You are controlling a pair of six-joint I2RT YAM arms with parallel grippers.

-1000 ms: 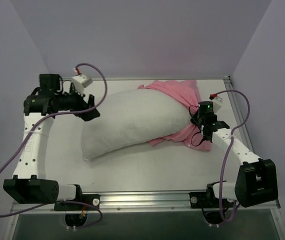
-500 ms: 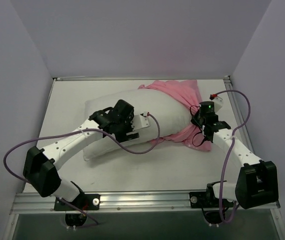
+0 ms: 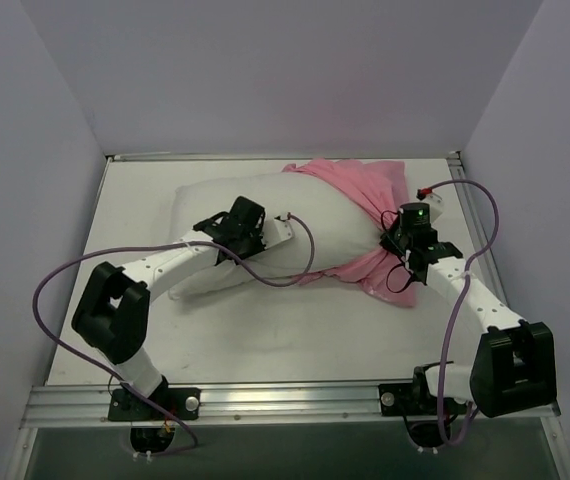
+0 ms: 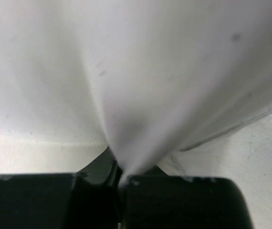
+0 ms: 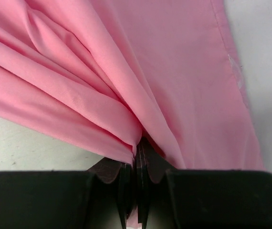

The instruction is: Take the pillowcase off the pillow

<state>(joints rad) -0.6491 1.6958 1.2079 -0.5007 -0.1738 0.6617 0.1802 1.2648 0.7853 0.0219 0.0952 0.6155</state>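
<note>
– Left pincer [image 4: 121, 182], what's it doing?
– Clenched. In the wrist view both black fingers [image 4: 174, 200] are pressed together at the bottom edge, with a ridge of white cloth nipped between them. That cloth is the pillow [image 3: 330, 225], so it's grasping pillow fabric. The cloth fans up from the pinch and fills most of that frame.
– Right pincer [image 5: 136, 167]?
– Also clenched, grasping the pillowcase [image 3: 360, 185]. Pink folds gather to a point in the closed jaws. Pale tabletop [image 3: 295, 325] shows at lower left and upper right of that wrist view.
– Where's the pillow in the top view?
– Centre, a bit above middle, lying long-ways left to right on the tabletop. Its white cloth is bare over the left and middle. The left pincer sits on its near-left part.
– And the pillowcase?
– At the pillow's right end only. It's bunched over the upper right and wraps round the end, and a pink strip runs along the lower edge right of centre. The right pincer is at that end, in the pink cloth. Plain pink, no pattern.
– Arms?
– Left arm [image 3: 155, 268] comes from lower left and reaches up-right onto the pillow. Right arm [image 3: 470, 295] comes from lower right and reaches up-left. Purple cables [image 3: 498, 225] loop off both.
– Surroundings?
– Lilac walls [image 3: 265, 70] on three sides, metal rail [image 3: 285, 400] across the bottom of the frame.
</note>
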